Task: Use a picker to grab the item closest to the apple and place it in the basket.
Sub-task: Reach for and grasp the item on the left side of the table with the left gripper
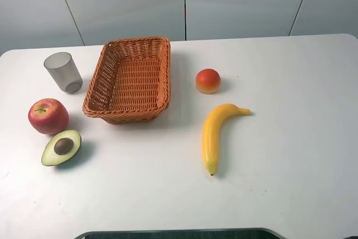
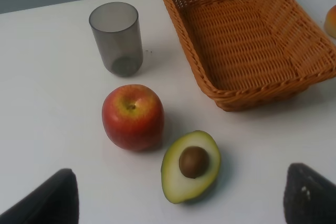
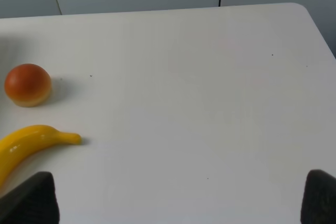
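- Wicker basket [image 1: 126, 116], orange-brown and rectangular, sits toward the back left of the white tabletop [image 1: 291, 138], and as far as I can see it's got nothing in it.
- Red apple [image 1: 48, 116] is out front-left of the basket, upright with the stem dimple up.
- Right next to it is the avocado half [image 1: 61, 147], cut face up with the brown pit showing. It's on the side of the apple nearest the front edge, and it's clearly the closest thing to the apple. They look like they're almost touching, but I honestly can't tell if they actually are.
- Smoky grey see-through cup [image 1: 63, 72] stands upright behind the apple, just off the basket's left side and not touching it.
- Over on the right of the basket there's a round orange-red fruit [image 1: 208, 80], and a banana [image 1: 215, 135] lying in front of it with its stem end pointing right. Both are well away from the apple.
- Left gripper [image 2: 178, 209] hangs in front of the apple and avocado, jaws spread wide, holding nothing. You only see the two dark tips at the corners of its own camera view.
- Right gripper [image 3: 176, 199] is the same deal: jaws spread, nothing between them but bare tabletop, with the banana's stem end and the round fruit off to one side.
- Neither arm shows up in the overhead view.
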